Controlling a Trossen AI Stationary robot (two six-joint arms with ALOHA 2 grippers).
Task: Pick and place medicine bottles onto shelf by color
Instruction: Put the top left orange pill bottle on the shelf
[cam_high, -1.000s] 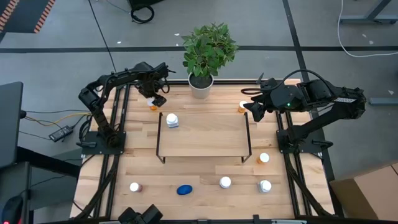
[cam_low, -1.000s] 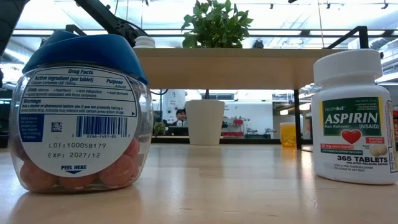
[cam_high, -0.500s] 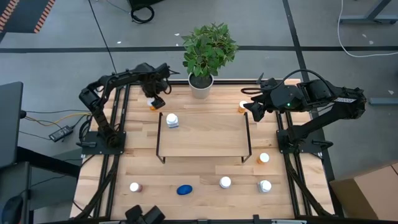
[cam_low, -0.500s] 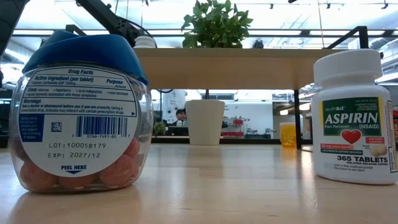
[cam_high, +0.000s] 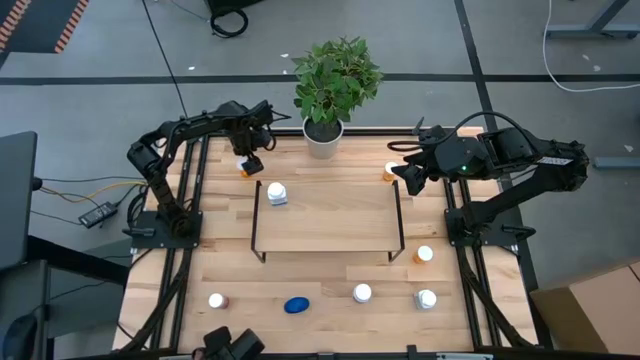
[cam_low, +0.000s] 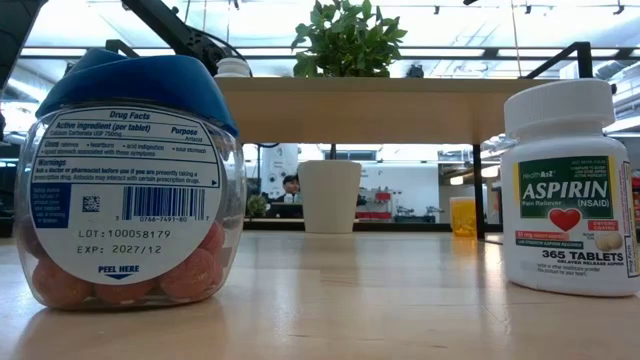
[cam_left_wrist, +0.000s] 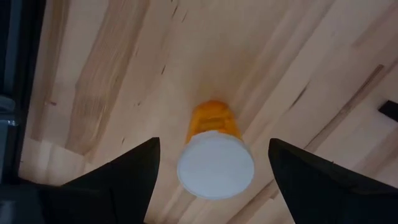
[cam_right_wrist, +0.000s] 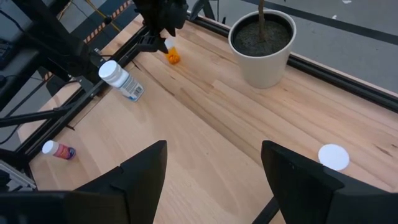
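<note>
Left gripper (cam_left_wrist: 211, 168): fingers (cam_left_wrist: 124, 177) apart, straddling the white cap of an orange bottle (cam_left_wrist: 214, 158) upright on the counter (cam_left_wrist: 155, 56), no contact visible. Right gripper (cam_right_wrist: 214, 168): fingers (cam_right_wrist: 140, 171) apart, holding nothing, a second orange bottle (cam_high: 391, 171) well below them. Shelf (cam_high: 330, 215) between the two grippers, one white bottle (cam_high: 276, 193) at its corner nearest the left fingers. Plant pot (cam_high: 323, 138) beyond the shelf. Remaining bottles, including a blue one (cam_high: 296, 305), well apart from both grippers on the shelf's near side.
</note>
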